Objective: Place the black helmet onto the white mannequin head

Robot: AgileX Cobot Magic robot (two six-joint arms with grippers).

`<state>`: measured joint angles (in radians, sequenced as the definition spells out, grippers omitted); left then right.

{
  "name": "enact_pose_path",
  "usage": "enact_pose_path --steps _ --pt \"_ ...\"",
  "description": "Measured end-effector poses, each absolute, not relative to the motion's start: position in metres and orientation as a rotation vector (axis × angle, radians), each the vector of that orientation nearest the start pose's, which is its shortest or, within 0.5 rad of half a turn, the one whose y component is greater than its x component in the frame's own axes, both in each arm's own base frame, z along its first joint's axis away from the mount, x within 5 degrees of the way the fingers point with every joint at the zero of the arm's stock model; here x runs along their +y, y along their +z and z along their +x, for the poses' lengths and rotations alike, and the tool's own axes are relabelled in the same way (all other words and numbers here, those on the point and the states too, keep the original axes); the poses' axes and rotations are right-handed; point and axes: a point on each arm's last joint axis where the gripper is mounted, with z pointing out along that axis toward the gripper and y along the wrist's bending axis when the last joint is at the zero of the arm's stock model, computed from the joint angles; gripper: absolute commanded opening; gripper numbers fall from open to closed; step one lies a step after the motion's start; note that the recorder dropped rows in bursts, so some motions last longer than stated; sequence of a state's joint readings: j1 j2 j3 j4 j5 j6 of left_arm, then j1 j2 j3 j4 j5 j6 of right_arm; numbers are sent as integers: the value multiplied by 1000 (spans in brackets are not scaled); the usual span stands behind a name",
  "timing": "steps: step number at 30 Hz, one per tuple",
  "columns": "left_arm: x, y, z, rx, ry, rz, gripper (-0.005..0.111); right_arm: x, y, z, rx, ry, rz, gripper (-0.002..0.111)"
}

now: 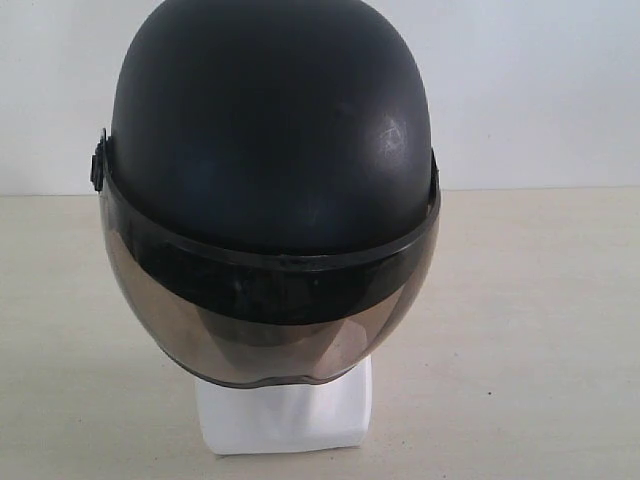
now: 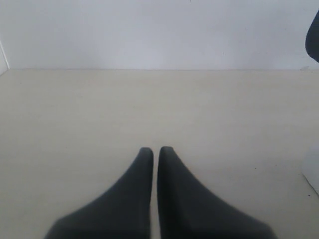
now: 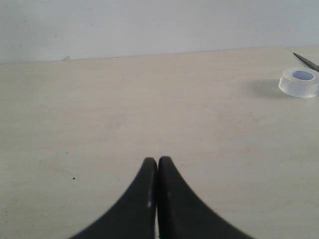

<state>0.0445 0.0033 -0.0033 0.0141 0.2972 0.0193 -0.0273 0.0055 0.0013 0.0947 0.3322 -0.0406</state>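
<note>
The black helmet [image 1: 270,130] sits on the white mannequin head, its smoky visor [image 1: 270,320] down over the face. Of the head only the blocky white base [image 1: 285,415] shows below the visor. Neither gripper appears in the exterior view. In the left wrist view my left gripper [image 2: 155,149] is shut, empty, over bare table; a dark sliver of the helmet [image 2: 314,37] and a white corner of the base [image 2: 312,172] show at the frame's edge. My right gripper [image 3: 157,160] is shut with nothing in it, above bare table.
A roll of clear tape [image 3: 299,82] lies on the pale table [image 1: 540,330] ahead of the right gripper, with a thin dark object [image 3: 306,60] beside it. A white wall [image 1: 540,90] closes the back of the table.
</note>
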Motion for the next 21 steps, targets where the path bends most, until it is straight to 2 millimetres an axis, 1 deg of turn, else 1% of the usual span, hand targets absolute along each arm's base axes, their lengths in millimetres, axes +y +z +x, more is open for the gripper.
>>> enact_pose_path --steps 21 --pt "3 187 55 1781 59 -13 4 1 184 54 1806 42 47 0"
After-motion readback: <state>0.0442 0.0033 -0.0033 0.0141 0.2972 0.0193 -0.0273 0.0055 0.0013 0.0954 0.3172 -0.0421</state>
